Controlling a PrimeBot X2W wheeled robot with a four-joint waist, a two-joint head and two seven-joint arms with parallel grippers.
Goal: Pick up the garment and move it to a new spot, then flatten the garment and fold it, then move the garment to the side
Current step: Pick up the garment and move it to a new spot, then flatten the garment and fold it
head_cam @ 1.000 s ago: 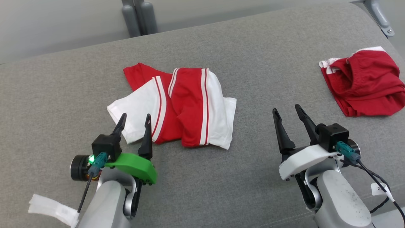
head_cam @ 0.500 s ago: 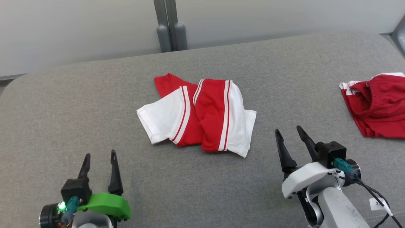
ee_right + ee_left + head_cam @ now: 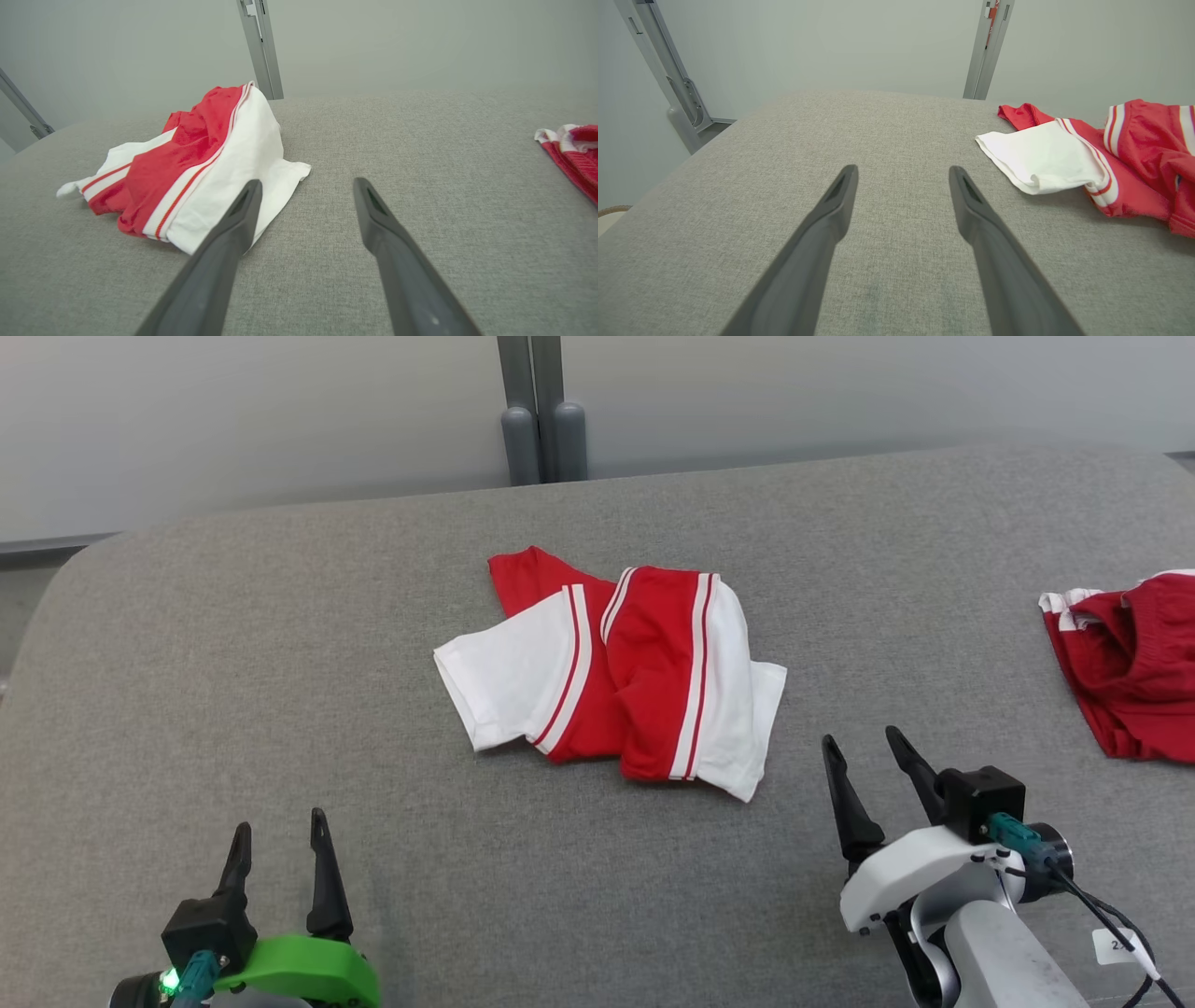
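1. At centre of the head view: garment, red with white panels and stripes, rumpled and doubled over itself on the counter. Neither tool touches it. It appears placed mid-counter so that both arms can reach it, with bare surface all round for spreading.
2. Lower left of the head view: left tool, jaws wide and empty, well apart from the garment's white flap. In the left wrist view the garment lies at the right of the frame, off the tool's line, so an approach would need a swing toward it.
3. Lower right of the head view: right tool, jaws wide and empty, near the garment's white lower corner but apart from it. In the right wrist view the garment lies left of centre.
4. Right edge of the head view: second garment, red, cut by the frame and well apart. It is probably set aside and not the piece in hand.
5. Top centre of the head view: two grey posts behind the counter.
6. Step, judged: pickup not yet begun. The wide jaws suit pinching opposite edges.
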